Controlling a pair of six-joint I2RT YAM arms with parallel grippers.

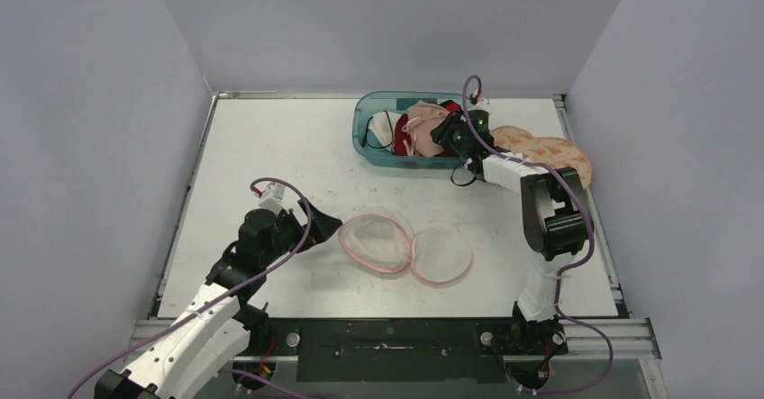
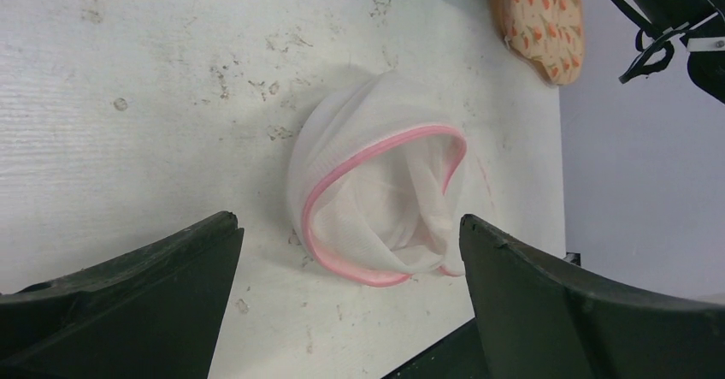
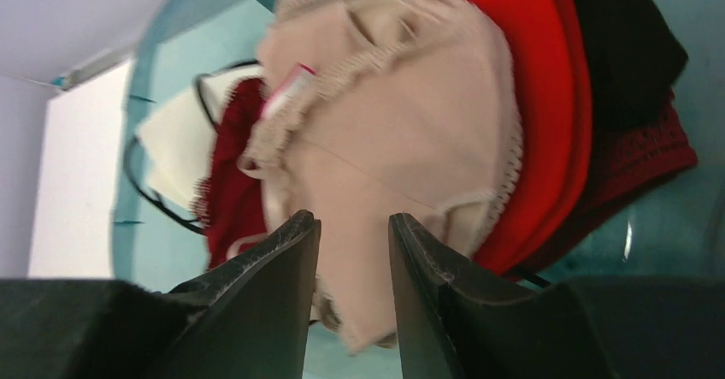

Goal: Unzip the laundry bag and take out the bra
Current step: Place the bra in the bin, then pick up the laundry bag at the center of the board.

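my left jaws gape by the laundry bag (image 2: 376, 199); my right jaws stand narrow at the beige bra (image 3: 402, 131), grip unclear.

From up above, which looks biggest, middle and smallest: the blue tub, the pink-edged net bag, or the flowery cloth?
1. Blue tub: biggest.
2. Net bag: middle.
3. Flowery cloth: smallest, though the right arm hides part of it.
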